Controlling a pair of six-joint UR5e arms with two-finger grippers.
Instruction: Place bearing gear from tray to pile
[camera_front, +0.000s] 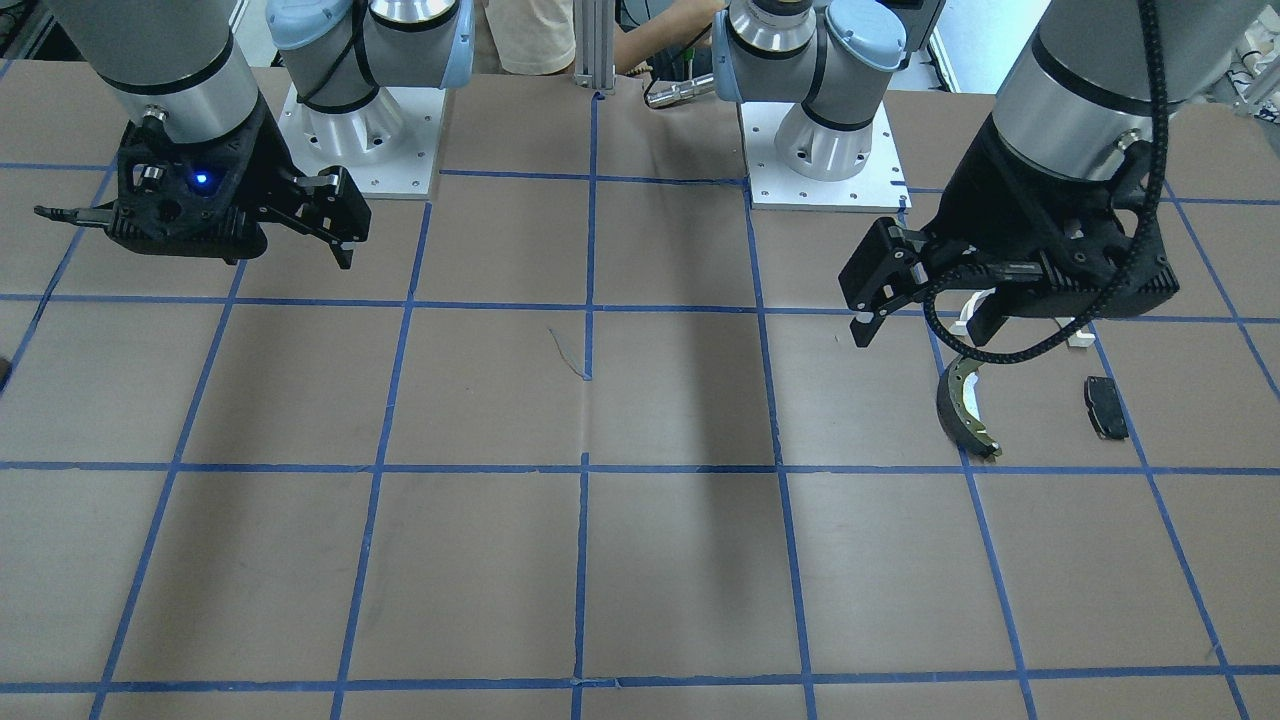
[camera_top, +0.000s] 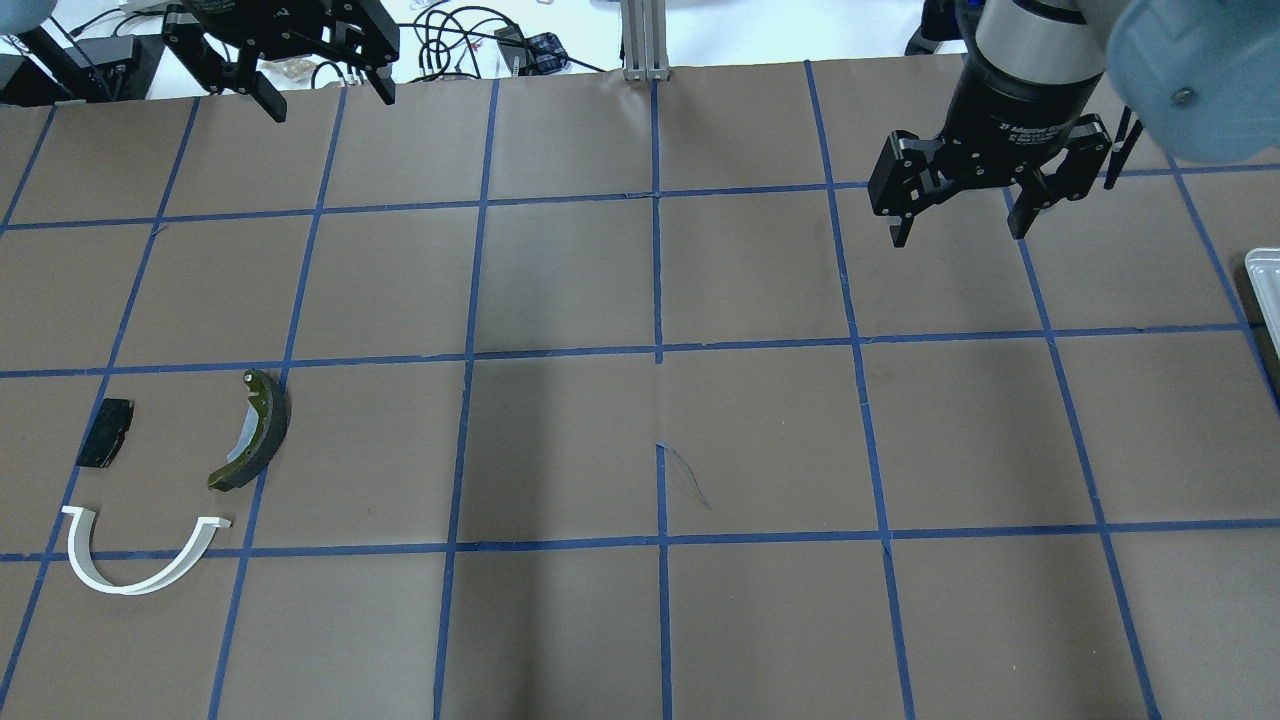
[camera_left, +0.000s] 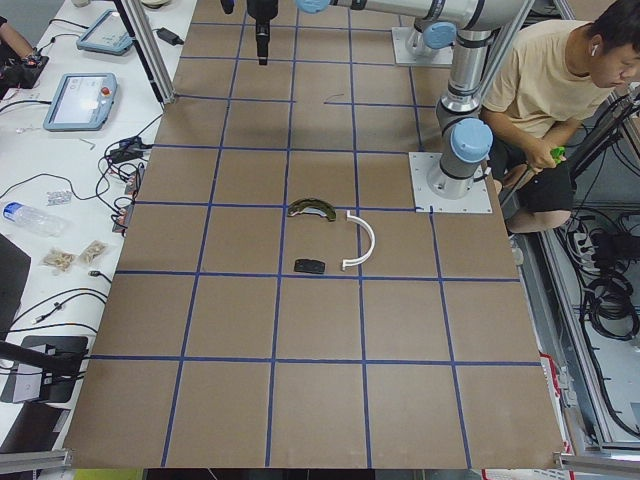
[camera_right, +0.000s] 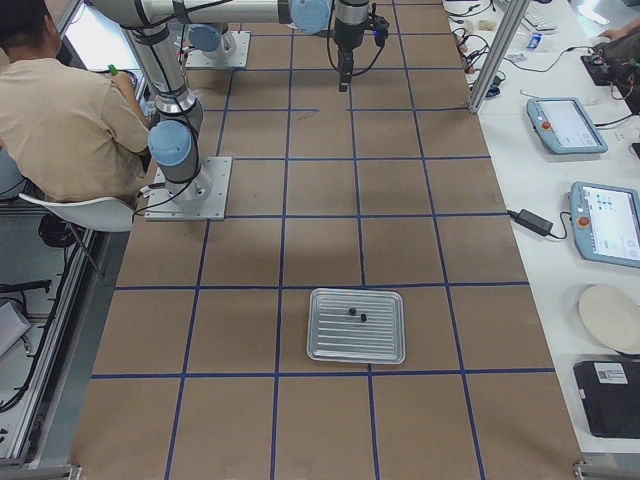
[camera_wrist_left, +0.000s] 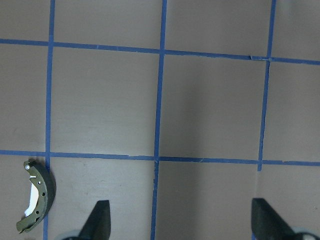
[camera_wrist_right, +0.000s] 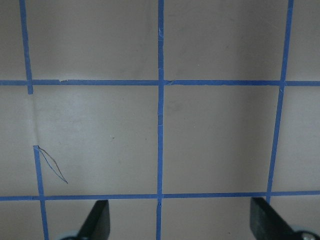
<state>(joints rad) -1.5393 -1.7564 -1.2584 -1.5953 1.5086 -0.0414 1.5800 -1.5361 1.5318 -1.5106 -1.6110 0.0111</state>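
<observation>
arms: two, each with one tool
left tool (camera_top: 328, 98): fingers spread apart, holding nothing; hangs above the desk, a little left of its middle
right tool (camera_top: 958, 235): fingers spread apart, holding nothing; hangs above the desk, a little right of its middle, well apart from the left tool
tray (camera_right: 356, 340): one, silver, ribbed; at the right end of the desk, set in from every desk edge
bearing gear: in the tray, one of two small dark parts (camera_right: 350, 314) lying just beside each other; too small to tell which
pile: three parts, left side, near the robot, none touching
white arch (camera_top: 120, 588): one, across a blue tape line, nearest the robot
brake shoe (camera_top: 270, 432): one, just beyond the arch
black pad (camera_top: 105, 432): one, left of the shoe, toward the left desk edge
room: pile and tray well apart, most of the desk's width between them; both tools above the desk, over neither
</observation>
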